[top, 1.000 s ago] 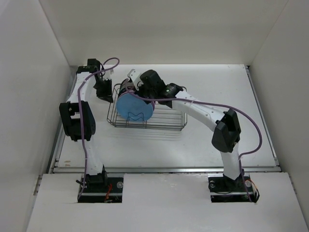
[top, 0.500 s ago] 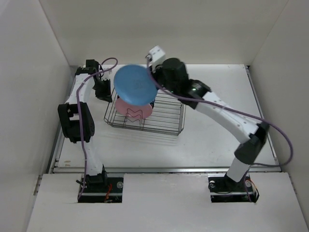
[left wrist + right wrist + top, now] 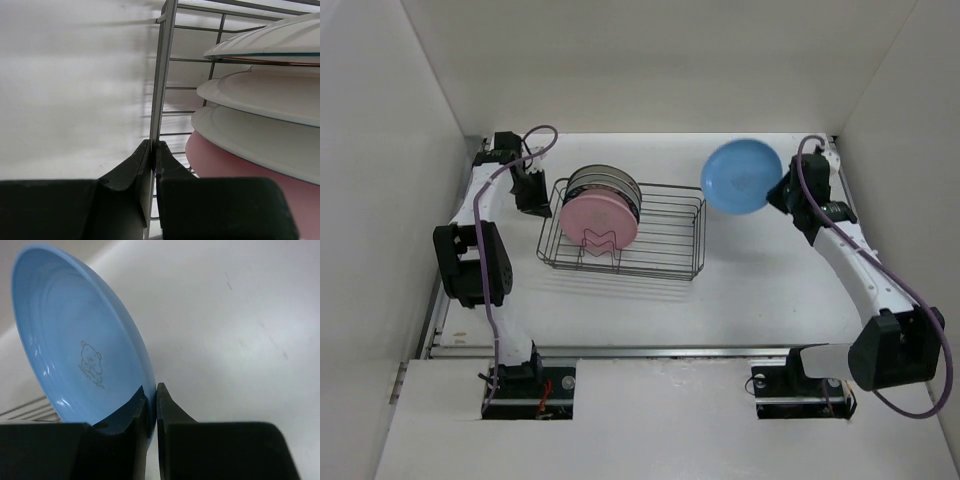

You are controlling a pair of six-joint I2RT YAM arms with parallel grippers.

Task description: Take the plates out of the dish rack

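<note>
Several plates [image 3: 603, 203] sit in the rack [image 3: 702, 235]; left fingers [image 3: 127, 172] pinch its rim, right fingers [image 3: 172, 415] clamp a blue plate [image 3: 742, 177] right of it.

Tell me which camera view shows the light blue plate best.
The right wrist view: the light blue plate fills much of the left half, its inner face with a small bear drawing clear, its rim pinched by the right gripper. The top external view shows it small, right of the dish rack. The left wrist view misses it.
</note>
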